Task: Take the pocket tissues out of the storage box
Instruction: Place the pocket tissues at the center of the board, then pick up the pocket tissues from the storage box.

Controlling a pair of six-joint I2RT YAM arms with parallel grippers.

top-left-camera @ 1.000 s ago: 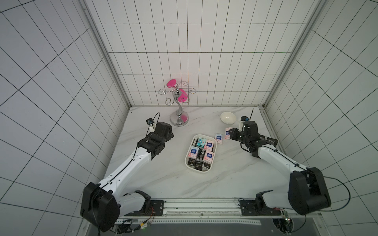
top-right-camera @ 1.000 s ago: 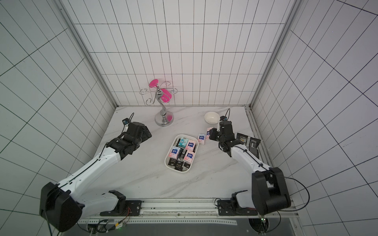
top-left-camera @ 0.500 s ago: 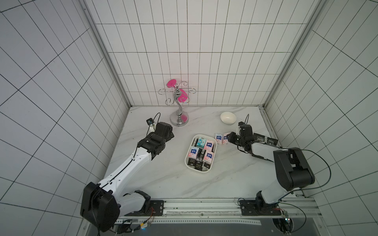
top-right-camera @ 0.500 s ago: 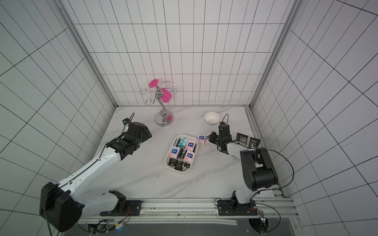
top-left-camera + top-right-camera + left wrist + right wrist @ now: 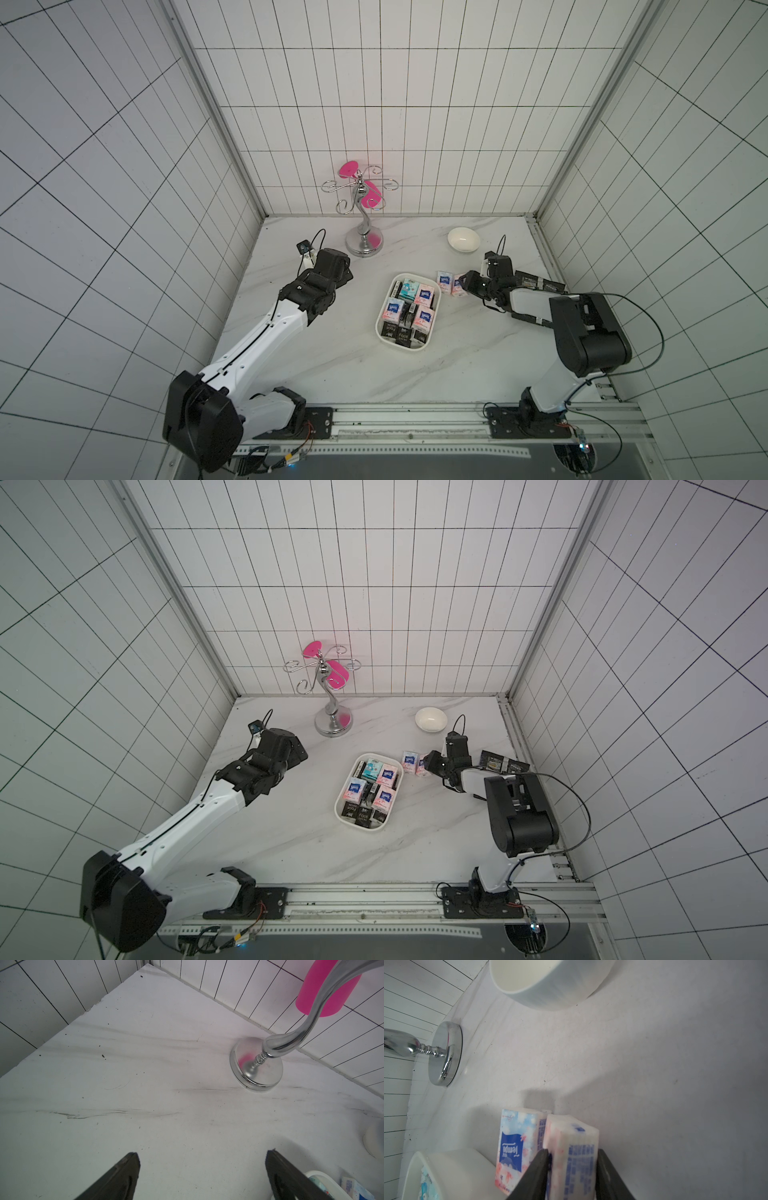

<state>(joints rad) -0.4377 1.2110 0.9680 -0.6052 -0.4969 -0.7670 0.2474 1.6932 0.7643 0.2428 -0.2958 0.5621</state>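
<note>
The white storage box point(image 5: 405, 348) point(image 5: 361, 828) sits mid-table, filled with several pocket tissues point(image 5: 424, 318) point(image 5: 384, 798), black ones and pale pink ones. Two pink packs lie on the table just right of the box in both top views. One lies flat point(image 5: 444, 282) point(image 5: 517, 1142). The other point(image 5: 458, 287) point(image 5: 575, 1138) stands on edge between the fingers of my right gripper point(image 5: 465, 286) point(image 5: 572, 1150), which is open, a thin dark gap showing at one finger. My left gripper point(image 5: 202, 1153) point(image 5: 343, 276) hovers open and empty, left of the box.
A chrome stand point(image 5: 364, 245) point(image 5: 256, 1066) with pink pieces rises at the back centre. A small round white bowl point(image 5: 463, 240) point(image 5: 550, 987) sits behind the right gripper. Black foil pouches point(image 5: 536, 282) lie by the right wall.
The right arm has come down and set its pink pack on the table beside the first one. Its jaws have eased apart. The left arm has not moved.
</note>
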